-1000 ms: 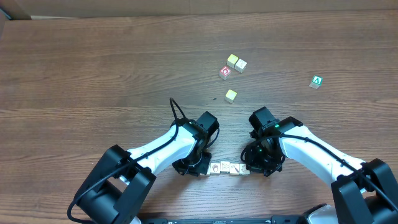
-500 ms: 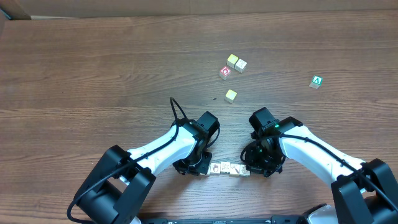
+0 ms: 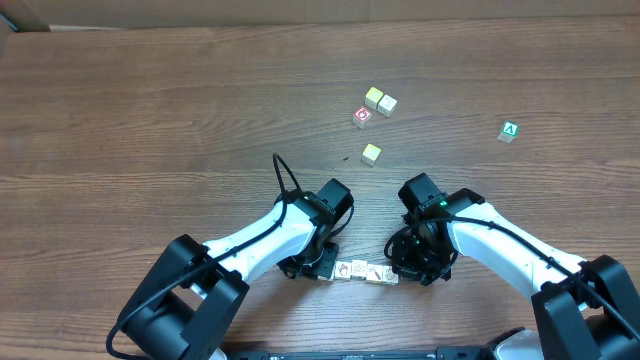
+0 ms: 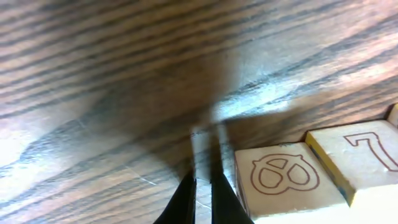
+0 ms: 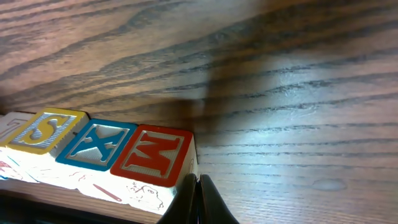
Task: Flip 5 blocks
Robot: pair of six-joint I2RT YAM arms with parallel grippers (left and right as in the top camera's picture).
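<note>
A short row of pale blocks (image 3: 360,270) lies near the table's front edge, between my two grippers. My left gripper (image 3: 325,268) is shut and empty, with its tips on the wood at the row's left end. In the left wrist view the left gripper (image 4: 203,183) stands just beside a block with a brown pretzel picture (image 4: 283,177), and a block marked 7 (image 4: 367,152) comes after it. My right gripper (image 3: 398,272) is shut and empty at the row's right end. In the right wrist view the right gripper (image 5: 198,183) is against the block with a red M face (image 5: 152,155), beside X (image 5: 96,144) and S (image 5: 43,129) faces.
A yellow-topped cube, a white-topped cube and a red-faced cube (image 3: 362,117) sit at the back centre. A second yellow-topped cube (image 3: 371,153) lies nearer. A green "A" cube (image 3: 509,131) is at the far right. Bare wood table (image 3: 150,120) stretches to the left.
The row of blocks and the right gripper have shifted very slightly to the left. Both grippers stay shut.
</note>
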